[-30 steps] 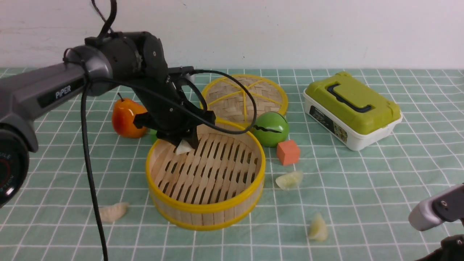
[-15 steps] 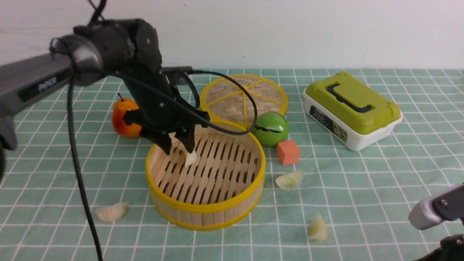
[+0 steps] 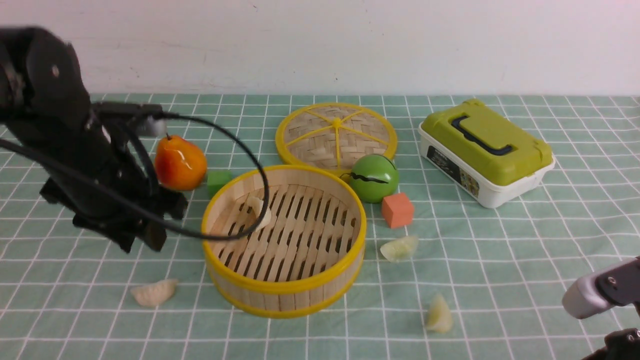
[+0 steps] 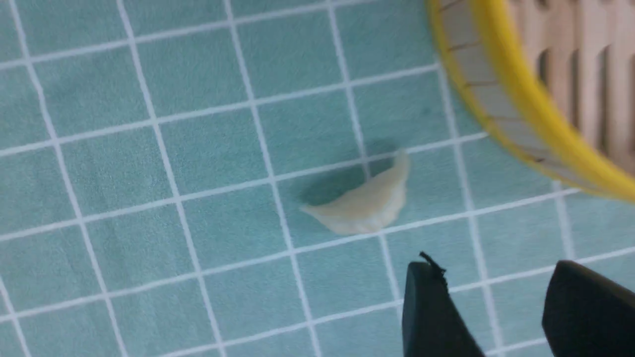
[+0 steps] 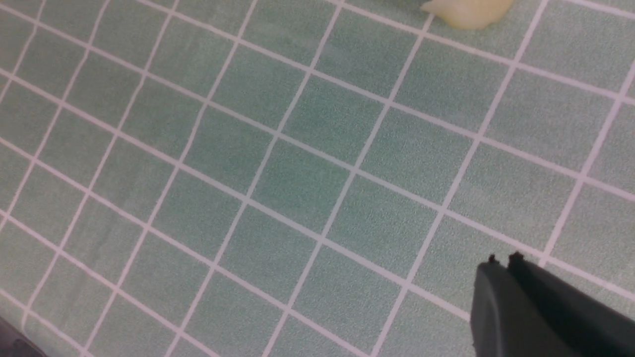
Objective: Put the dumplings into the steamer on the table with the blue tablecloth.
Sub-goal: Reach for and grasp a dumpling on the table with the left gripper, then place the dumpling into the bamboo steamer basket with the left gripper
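Note:
The steamer [image 3: 282, 300] stands mid-table on the blue tablecloth [image 3: 500, 250]. One dumpling [image 3: 261, 210] lies inside it at the back left. Three more lie on the cloth: one front left [image 3: 154, 292], one right of the steamer [image 3: 399, 248], one front right [image 3: 438, 314]. My left gripper [image 3: 140, 242] is open and empty, left of the steamer and above the front-left dumpling. In the left wrist view the gripper [image 4: 496, 270] hovers near that dumpling [image 4: 364, 206], beside the steamer rim [image 4: 501, 114]. My right gripper [image 5: 503, 260] is shut and empty over bare cloth, with a dumpling [image 5: 466, 10] at the frame's edge.
The woven lid [image 3: 336, 132] lies behind the steamer. A green ball [image 3: 374, 177] and an orange cube [image 3: 397, 210] sit at its right; a green cube [image 3: 218, 181] and an orange fruit [image 3: 180, 162] at its back left. A green-lidded box [image 3: 485, 150] stands at the right. The left arm's cable [image 3: 260, 170] hangs over the steamer rim.
My left gripper opened and left the dumpling in the steamer, then swung left out of the steamer and toward the front-left dumpling. The right arm has not moved.

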Available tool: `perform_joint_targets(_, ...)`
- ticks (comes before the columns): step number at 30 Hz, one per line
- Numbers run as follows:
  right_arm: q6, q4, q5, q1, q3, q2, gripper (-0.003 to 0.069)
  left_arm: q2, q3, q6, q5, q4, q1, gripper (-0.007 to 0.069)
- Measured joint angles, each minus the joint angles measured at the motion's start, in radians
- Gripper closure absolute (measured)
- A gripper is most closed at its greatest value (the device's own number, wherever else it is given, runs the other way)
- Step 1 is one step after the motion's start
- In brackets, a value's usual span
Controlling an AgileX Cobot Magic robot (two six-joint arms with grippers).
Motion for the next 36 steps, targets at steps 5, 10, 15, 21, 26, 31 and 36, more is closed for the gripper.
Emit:
perform_joint_targets(5,-0.011,0.017,0.010,0.000,0.000,0.000,0.0634,0.074,0.083,0.189,-0.147,0.010,0.000,0.0307)
perform_joint_targets(10,-0.041,0.036,0.012,0.000,0.000,0.000,0.0626,0.163,0.084,0.284,-0.219,0.017,0.000,0.0311)
perform_joint_targets(15,-0.053,0.041,0.015,0.000,0.000,0.000,0.0620,0.241,0.084,0.328,-0.234,0.040,0.000,0.0340)
perform_joint_targets(21,-0.055,0.045,0.015,0.000,0.000,0.000,0.0619,0.247,0.075,0.163,-0.218,0.046,0.000,0.0442)
perform_joint_targets(26,-0.055,0.047,0.015,0.000,0.000,0.000,0.0618,0.242,0.021,-0.024,-0.085,0.072,0.000,0.0442)
perform_joint_targets(31,-0.056,0.047,0.013,0.000,0.000,0.000,0.0612,0.164,-0.167,-0.067,0.069,-0.056,-0.021,0.0442)
perform_joint_targets(36,-0.056,0.047,-0.010,0.000,0.000,0.000,0.0606,0.142,-0.320,-0.066,0.006,-0.261,-0.131,0.0442)
